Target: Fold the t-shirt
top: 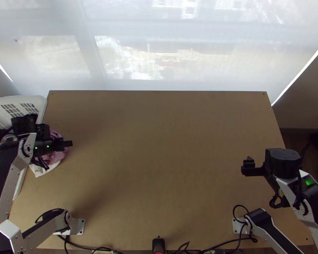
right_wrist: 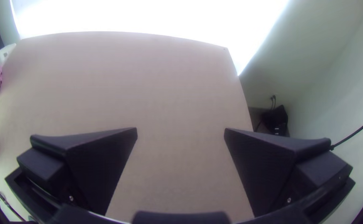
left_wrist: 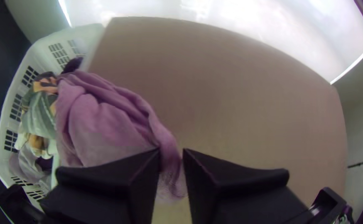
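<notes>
At the table's left edge in the top view, my left gripper (top: 69, 144) is over a pink-purple cloth (top: 56, 157) that hangs bunched by the basket. In the left wrist view, the cloth (left_wrist: 102, 120) drapes from the basket's side, and a narrow fold of it passes between the close-set fingers of my left gripper (left_wrist: 171, 155), pinched there. My right gripper (top: 246, 165) stands over the table's right part; in the right wrist view my right gripper (right_wrist: 180, 135) has its fingers wide apart with bare table between them.
A white basket (left_wrist: 21, 79) with several other garments (left_wrist: 40, 116) stands against the table's left edge. The brown table top (top: 159, 148) stretches between the arms. Cables (top: 201, 250) run along its near edge, and a sheer bright curtain (top: 159, 55) hangs beyond the far edge.
</notes>
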Available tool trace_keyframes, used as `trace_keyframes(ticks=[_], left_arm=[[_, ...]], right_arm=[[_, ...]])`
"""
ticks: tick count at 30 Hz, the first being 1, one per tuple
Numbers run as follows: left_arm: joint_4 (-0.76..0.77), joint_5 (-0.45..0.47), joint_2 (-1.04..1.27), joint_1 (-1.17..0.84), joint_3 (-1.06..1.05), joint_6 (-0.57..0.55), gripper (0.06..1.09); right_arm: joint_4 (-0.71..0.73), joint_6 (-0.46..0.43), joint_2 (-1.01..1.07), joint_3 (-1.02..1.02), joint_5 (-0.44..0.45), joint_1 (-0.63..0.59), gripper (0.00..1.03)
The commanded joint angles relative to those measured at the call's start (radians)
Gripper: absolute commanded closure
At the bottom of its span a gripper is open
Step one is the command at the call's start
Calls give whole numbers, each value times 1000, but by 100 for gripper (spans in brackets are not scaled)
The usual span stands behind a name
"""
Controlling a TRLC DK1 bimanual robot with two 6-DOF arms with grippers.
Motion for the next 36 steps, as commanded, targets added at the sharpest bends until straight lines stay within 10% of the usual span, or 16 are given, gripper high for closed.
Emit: trace_keyframes(ticks=[1, 6, 36], left_arm=[[-5, -29, 30, -127, -142, 42, 41], [-4, -54, 17, -117, -64, 63, 23], [233, -242, 247, 163, 15, 132, 24]], right_arm=[[-5, 3, -13, -4, -4, -16, 5], [-8, 5, -33, -22, -4, -24, 5], [-12, 15, -104, -111, -23, -41, 5]])
